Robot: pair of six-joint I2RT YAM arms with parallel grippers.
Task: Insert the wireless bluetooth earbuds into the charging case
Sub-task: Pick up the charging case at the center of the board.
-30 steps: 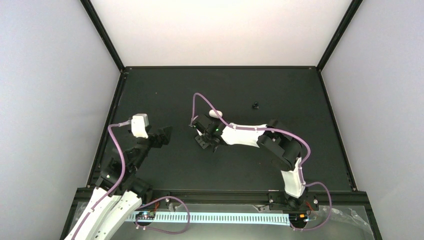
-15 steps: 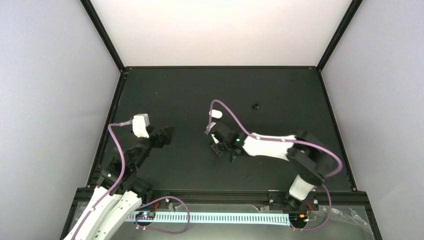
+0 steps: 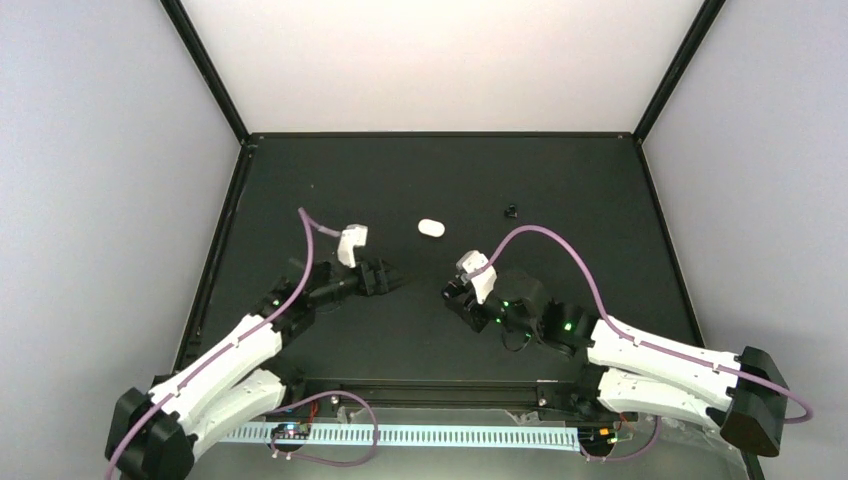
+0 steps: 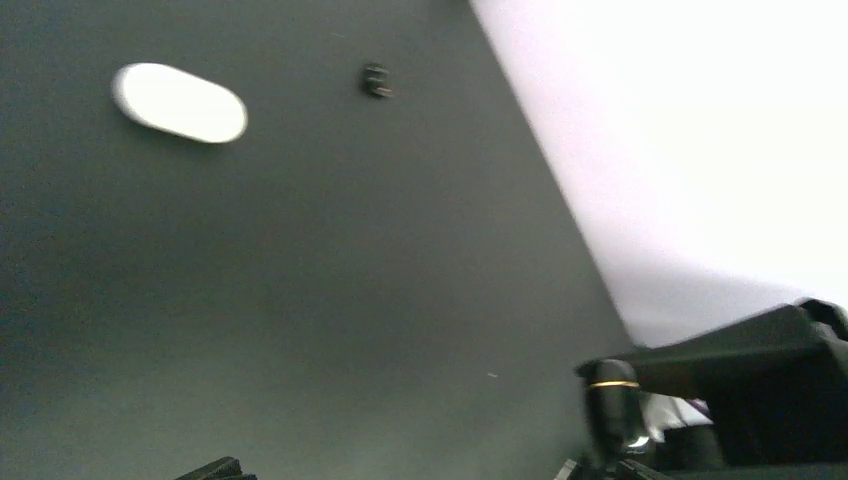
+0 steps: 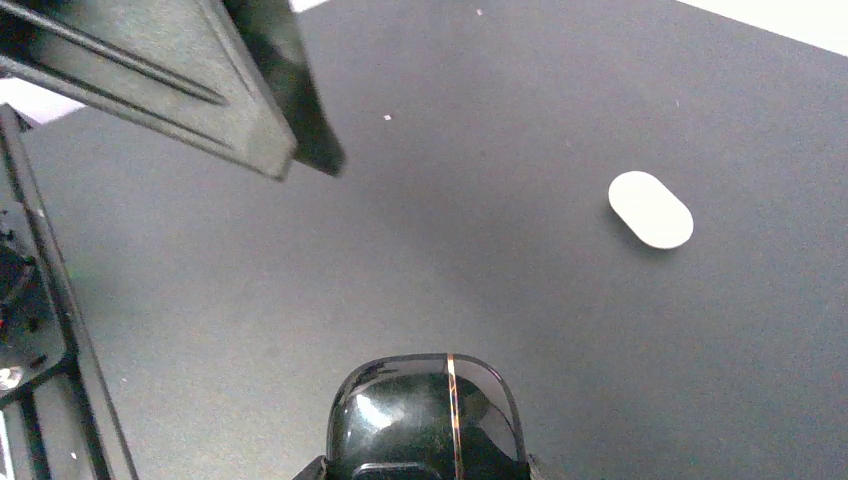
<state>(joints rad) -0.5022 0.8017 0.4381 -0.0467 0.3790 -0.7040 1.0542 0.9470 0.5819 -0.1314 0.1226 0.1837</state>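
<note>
We record the case (image 3: 430, 227) held up off the tabletop (image 3: 560, 170), glossy black with a gold seam. It sits between the right pincer's fingers. The long axis of a white oval thing on the tabletop runs left to right in the top view, the right end slightly nearer the arms, and a small black bit (image 3: 511, 211) lies apart to its right. The left pincer (image 3: 388, 280) stands released with nothing between its fingers; the right pincer (image 3: 460, 302) is clenched on the case.
</note>
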